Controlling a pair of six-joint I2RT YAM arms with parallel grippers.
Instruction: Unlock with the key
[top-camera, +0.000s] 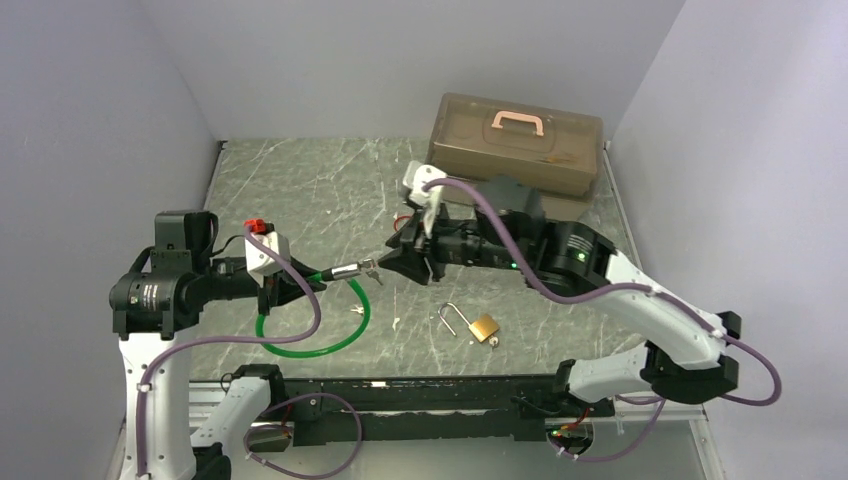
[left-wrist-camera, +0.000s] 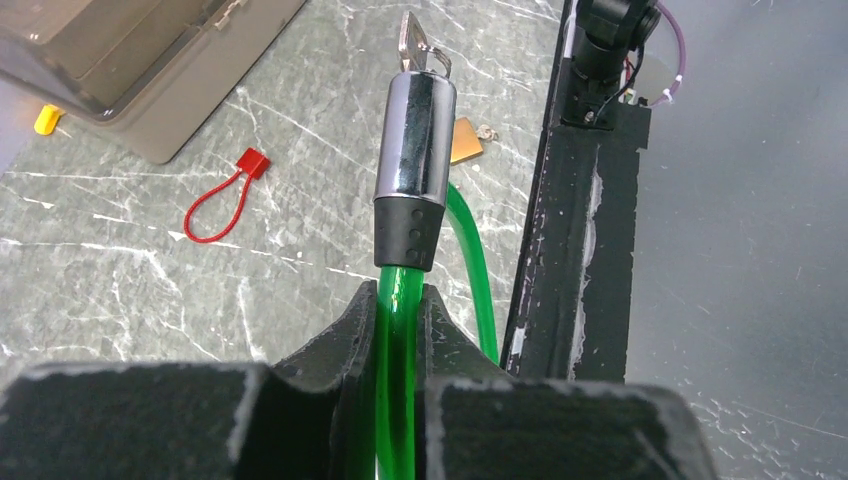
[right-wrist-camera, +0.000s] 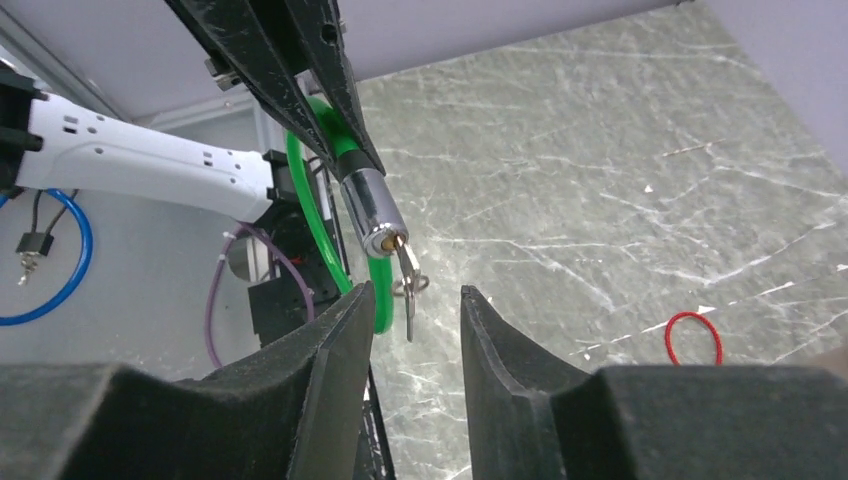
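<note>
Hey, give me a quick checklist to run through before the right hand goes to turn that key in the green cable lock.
1. Grip of left hand on green cable: ok, clamped just behind the lock cylinder.
2. Seating of key in the lock cylinder: ok.
3. Line-up of key with the gap of right hand: ok.
4. Grip of right hand on key: not ok, fingers apart, not touching.
5. Lock turned open: cannot tell.
</note>
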